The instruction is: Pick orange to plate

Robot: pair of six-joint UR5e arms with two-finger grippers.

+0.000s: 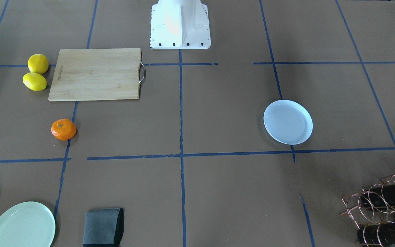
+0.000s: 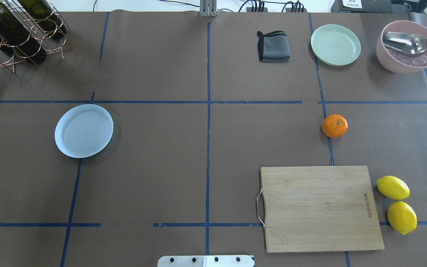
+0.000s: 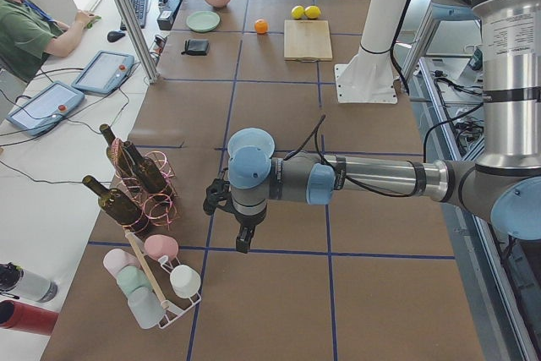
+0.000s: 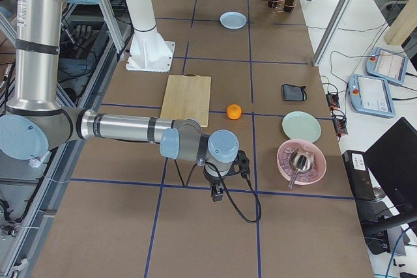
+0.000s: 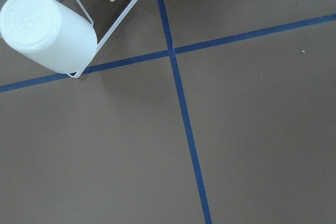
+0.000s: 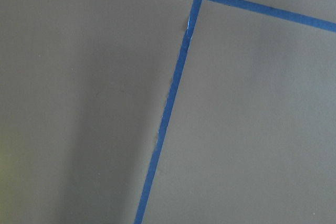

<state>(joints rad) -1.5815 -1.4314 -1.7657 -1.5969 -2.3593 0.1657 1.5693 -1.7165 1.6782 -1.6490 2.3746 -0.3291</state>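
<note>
The orange (image 2: 334, 125) lies on the brown table on the right half in the overhead view, just beyond the cutting board; it also shows in the front view (image 1: 63, 129) and the right side view (image 4: 234, 111). The pale bluish-white plate (image 2: 83, 130) sits bare on the left half (image 1: 288, 121). Neither arm shows in the overhead or front view. My left gripper (image 3: 243, 241) hangs over the table's left end, far from both. My right gripper (image 4: 216, 192) hangs over the right end, short of the orange. Whether either is open or shut, I cannot tell.
A wooden cutting board (image 2: 319, 207) lies by two lemons (image 2: 393, 187). At the far edge are a grey cloth (image 2: 273, 46), a pale green plate (image 2: 335, 44) and a pink bowl with a spoon (image 2: 406, 46). A wire bottle rack (image 2: 17, 33) stands far left; a cup rack (image 3: 156, 281) is beside the left gripper.
</note>
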